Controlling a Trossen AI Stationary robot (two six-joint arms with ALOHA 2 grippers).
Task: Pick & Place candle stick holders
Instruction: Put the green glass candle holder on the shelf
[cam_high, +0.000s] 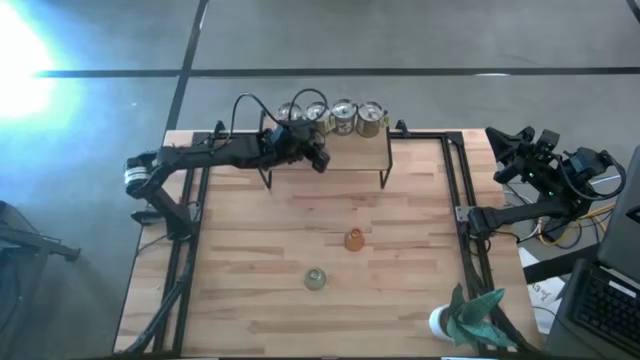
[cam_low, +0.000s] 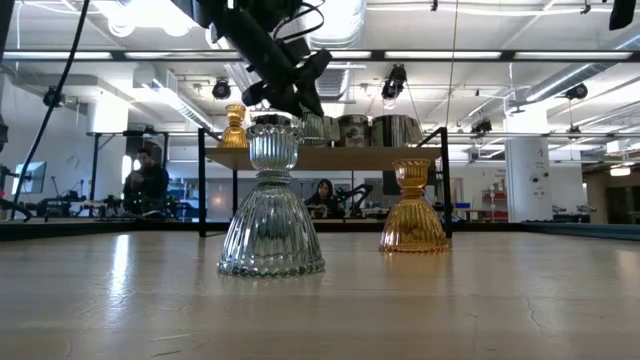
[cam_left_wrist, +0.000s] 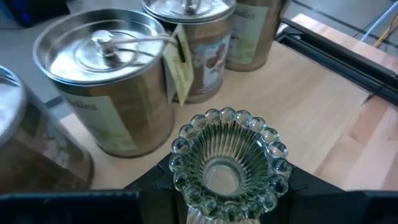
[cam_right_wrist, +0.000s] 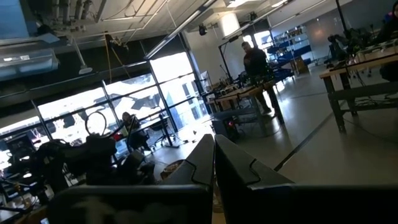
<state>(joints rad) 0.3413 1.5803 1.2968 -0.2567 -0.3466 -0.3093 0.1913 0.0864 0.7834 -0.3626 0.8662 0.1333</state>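
My left gripper (cam_high: 316, 157) reaches over the wooden shelf (cam_high: 350, 152) and is shut on a clear pale green glass holder (cam_left_wrist: 227, 163). Several silvery can-like holders (cam_high: 343, 118) stand upright on the shelf, along its far edge; they also show in the left wrist view (cam_left_wrist: 112, 81). An amber holder (cam_low: 235, 124) stands on the shelf's left part. On the table a second amber holder (cam_high: 353, 239) and a second green holder (cam_high: 316, 279) stand on their wide bases. My right gripper (cam_right_wrist: 214, 165) is shut and empty, off the table's right edge. My left gripper pinches the green holder between its two fingers (cam_left_wrist: 152, 182), just under the beaded rim (cam_left_wrist: 186, 134) of its cup. The holder stands upright, its open cup up. The gripper and the cup hide its base, so whether it rests on the shelf I cannot tell.
The shelf stands on black wire legs (cam_high: 383, 178) at the table's far middle. A white pot with teal leaves (cam_high: 465, 318) stands at the near right corner. Black rails (cam_high: 455, 190) run along the table's sides. People show in the room beyond (cam_low: 147, 180).
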